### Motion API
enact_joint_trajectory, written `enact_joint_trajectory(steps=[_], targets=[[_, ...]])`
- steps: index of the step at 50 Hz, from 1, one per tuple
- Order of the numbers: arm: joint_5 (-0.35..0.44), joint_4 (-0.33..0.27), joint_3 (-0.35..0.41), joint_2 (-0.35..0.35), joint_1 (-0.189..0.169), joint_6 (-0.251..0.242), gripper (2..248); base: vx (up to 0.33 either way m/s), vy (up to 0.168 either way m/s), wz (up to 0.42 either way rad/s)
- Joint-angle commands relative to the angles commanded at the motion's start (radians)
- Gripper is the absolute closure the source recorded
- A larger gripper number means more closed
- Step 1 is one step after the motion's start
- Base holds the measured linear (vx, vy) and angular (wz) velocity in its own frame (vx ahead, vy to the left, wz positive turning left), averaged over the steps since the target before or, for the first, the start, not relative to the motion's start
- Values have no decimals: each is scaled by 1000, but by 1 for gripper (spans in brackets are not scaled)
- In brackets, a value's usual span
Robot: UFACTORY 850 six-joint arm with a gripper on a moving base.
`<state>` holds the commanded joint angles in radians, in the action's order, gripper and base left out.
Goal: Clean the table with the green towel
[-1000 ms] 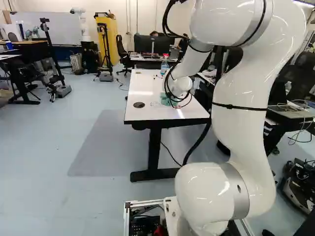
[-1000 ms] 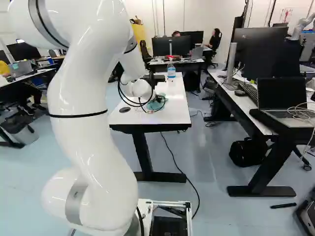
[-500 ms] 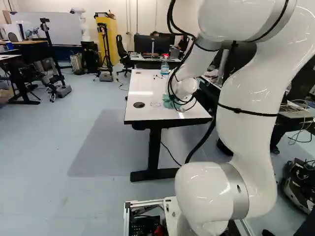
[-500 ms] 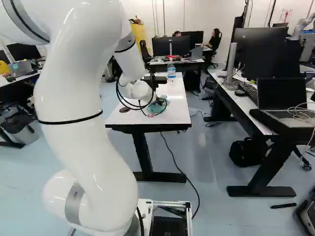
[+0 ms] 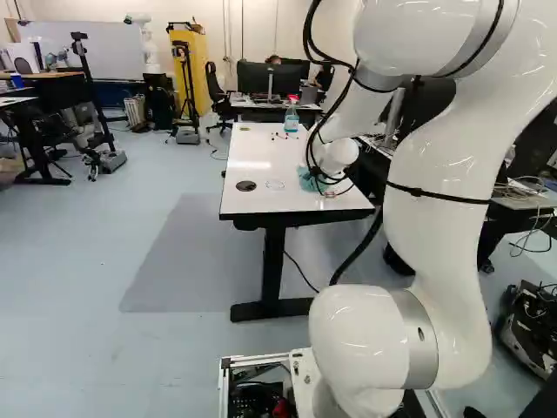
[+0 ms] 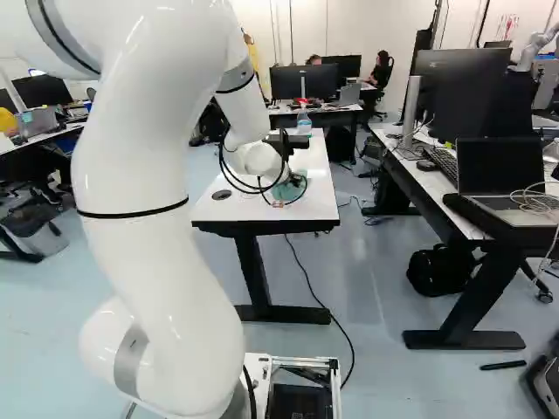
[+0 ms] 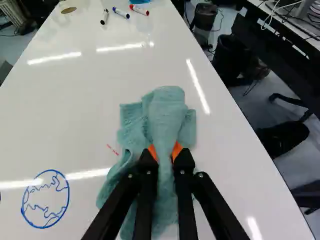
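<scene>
Towel shifted right, upright bottle, bluish inside

Three markers and one spray bottle sit ahead of the claw, gripping one towel beside one full circle drawing, one dashed red line and two grommets (one distant).

The green towel now lies farther from the blue drawn circle, carried by the arm.
</scene>
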<state>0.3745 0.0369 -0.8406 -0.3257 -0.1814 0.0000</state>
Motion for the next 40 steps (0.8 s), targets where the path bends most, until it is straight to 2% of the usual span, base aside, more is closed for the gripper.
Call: enact_joint_trajectory(steps=[17,28,40], targets=[[0,0,-86,-69,-16,0,203,0,0,0],[0,0,-143,-114,-7,0,203,0,0,0],[0,0,-189,-149,18,0,203,0,0,0]])
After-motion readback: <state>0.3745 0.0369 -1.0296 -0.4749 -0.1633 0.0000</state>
